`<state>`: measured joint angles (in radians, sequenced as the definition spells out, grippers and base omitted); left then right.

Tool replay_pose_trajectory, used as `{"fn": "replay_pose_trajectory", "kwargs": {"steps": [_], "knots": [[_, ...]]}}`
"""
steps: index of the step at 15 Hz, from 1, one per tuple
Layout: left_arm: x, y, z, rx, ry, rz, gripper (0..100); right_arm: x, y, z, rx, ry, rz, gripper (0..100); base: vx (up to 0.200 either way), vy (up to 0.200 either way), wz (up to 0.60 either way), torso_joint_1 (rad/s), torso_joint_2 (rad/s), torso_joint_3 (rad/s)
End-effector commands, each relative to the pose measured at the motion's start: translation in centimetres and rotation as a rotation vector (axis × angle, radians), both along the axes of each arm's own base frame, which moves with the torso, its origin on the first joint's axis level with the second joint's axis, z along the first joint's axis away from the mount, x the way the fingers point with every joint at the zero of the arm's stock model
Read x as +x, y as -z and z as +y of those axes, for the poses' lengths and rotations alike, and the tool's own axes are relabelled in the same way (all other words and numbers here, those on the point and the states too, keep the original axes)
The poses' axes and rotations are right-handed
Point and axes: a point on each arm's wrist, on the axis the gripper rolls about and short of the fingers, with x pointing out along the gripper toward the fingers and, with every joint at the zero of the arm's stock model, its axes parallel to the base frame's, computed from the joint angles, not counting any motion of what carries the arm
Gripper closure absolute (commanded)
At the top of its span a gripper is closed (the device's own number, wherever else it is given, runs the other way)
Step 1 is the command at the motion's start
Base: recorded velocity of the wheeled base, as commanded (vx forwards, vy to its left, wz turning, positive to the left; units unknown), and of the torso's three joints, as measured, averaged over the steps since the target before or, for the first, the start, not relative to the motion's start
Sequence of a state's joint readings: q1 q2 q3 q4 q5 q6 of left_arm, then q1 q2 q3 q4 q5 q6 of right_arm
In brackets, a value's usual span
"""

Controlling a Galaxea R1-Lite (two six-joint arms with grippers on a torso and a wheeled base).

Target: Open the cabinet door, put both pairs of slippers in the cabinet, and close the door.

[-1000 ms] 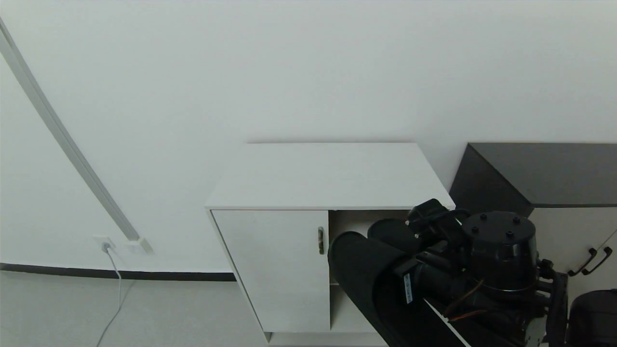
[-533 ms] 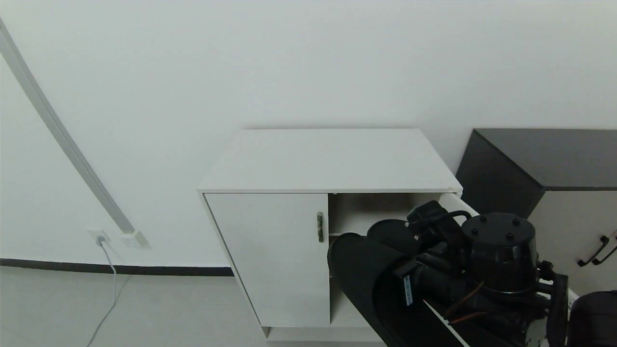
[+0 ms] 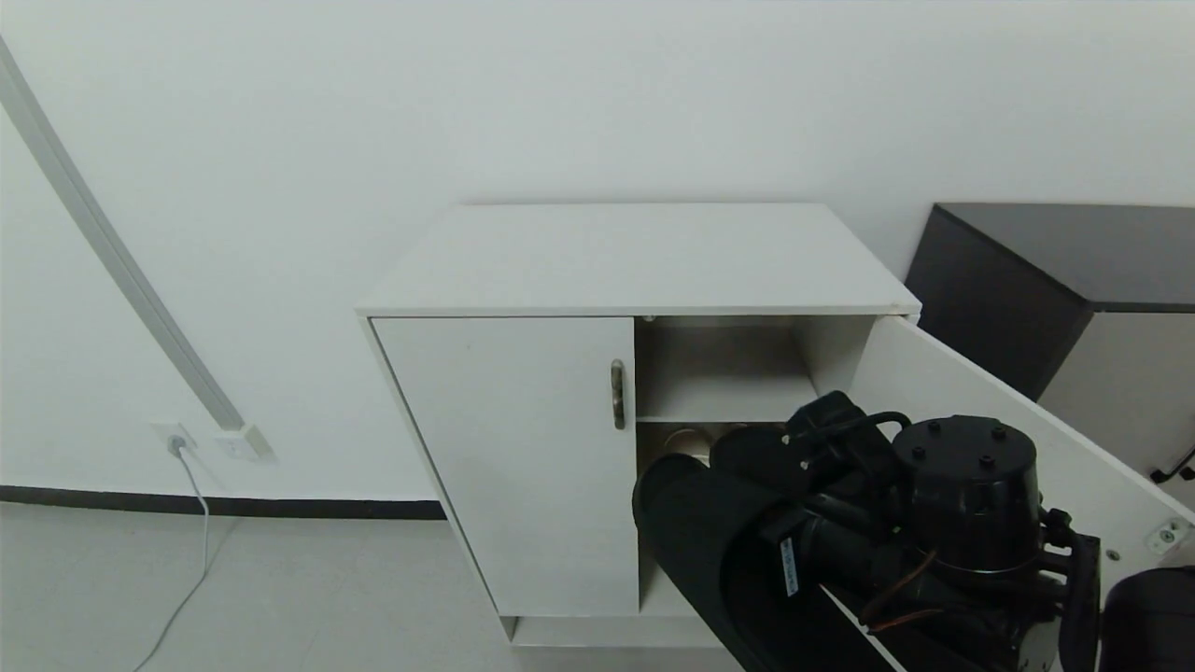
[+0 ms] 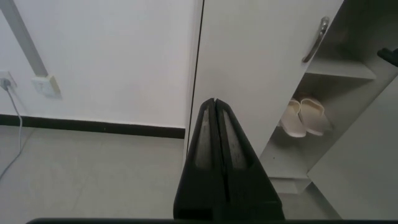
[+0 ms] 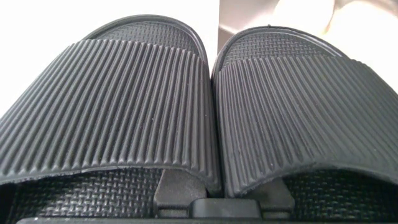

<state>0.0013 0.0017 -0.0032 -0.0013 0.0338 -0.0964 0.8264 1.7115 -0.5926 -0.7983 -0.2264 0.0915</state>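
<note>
Jaws on the right arm pinch the pair of black ribbed rubber slippers (image 5: 143,106), long axis running near to far, toes just before the open right half of the white wooden cabinet (image 3: 635,257), with cream slippers (image 4: 303,117) low inside it; left jaws are pressed together.

2 black slippers (image 5: 118,106), 2 beige slippers (image 4: 303,117), 1 white cabinet (image 3: 635,257) with 2 doors (image 3: 509,457) (1 shut, 1 open), 1 handle (image 3: 617,394), 1 shelf (image 3: 719,406), 1 dark cabinet (image 3: 1074,252), 1 socket (image 3: 173,437), 1 cable (image 3: 191,560), 1 conduit (image 3: 103,243).
</note>
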Motion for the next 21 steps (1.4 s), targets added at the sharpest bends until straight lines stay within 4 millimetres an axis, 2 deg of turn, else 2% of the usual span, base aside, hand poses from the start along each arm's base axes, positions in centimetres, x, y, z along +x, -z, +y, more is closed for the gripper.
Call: {"fn": "replay_pose_trajectory", "kwargs": {"steps": [1, 13, 19, 21], "knots": [[0.00, 0.00, 0.00, 0.000, -0.002, 0.000, 100, 0.01, 0.04, 0.03, -0.001, 0.000, -0.001, 100, 0.000, 0.000, 0.00, -0.183, 0.50, 0.310], [0.00, 0.00, 0.00, -0.002, -0.002, 0.000, 100, -0.01, 0.14, 0.01, -0.002, -0.002, -0.001, 100, 0.000, 0.000, 0.00, -0.145, 0.48, 0.331], [0.00, 0.00, 0.00, -0.002, -0.002, 0.000, 100, -0.27, 0.42, -0.01, -0.010, -0.008, 0.006, 100, 0.000, 0.000, 0.00, -0.045, 0.43, 0.384], [0.00, 0.00, 0.00, -0.002, -0.002, 0.000, 100, -0.27, 0.42, -0.01, -0.010, -0.008, 0.006, 100, 0.000, 0.000, 0.00, 0.000, 0.17, 0.168]]}}
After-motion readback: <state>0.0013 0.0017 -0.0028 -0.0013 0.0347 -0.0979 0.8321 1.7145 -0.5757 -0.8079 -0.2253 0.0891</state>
